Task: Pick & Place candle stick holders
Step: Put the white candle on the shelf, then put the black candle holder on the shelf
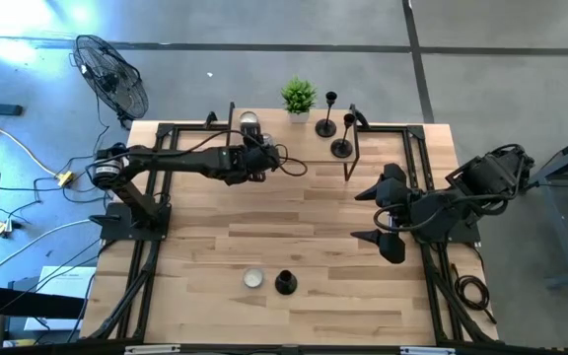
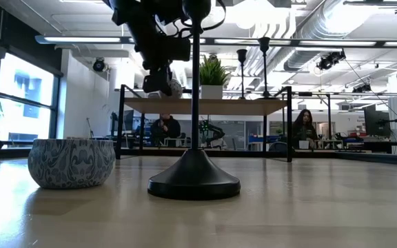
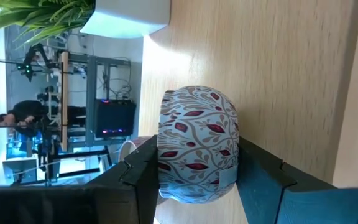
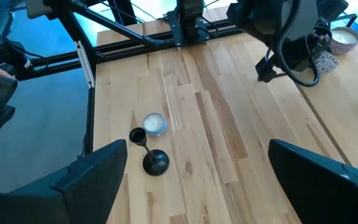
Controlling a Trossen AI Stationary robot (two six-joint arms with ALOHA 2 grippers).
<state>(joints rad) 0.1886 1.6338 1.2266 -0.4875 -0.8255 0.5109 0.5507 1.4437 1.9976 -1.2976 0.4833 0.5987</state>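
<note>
While the left gripper clamps a patterned bowl, the right gripper gapes.

My two arms: dark metal, jointed, cabled

Both my left arm and right arm are matte black, built of chunky rounded joint housings. Black cables loop loosely off each wrist. My gripper fingers are flat, angular dark slabs. Each arm sits on a black frame base.
</note>
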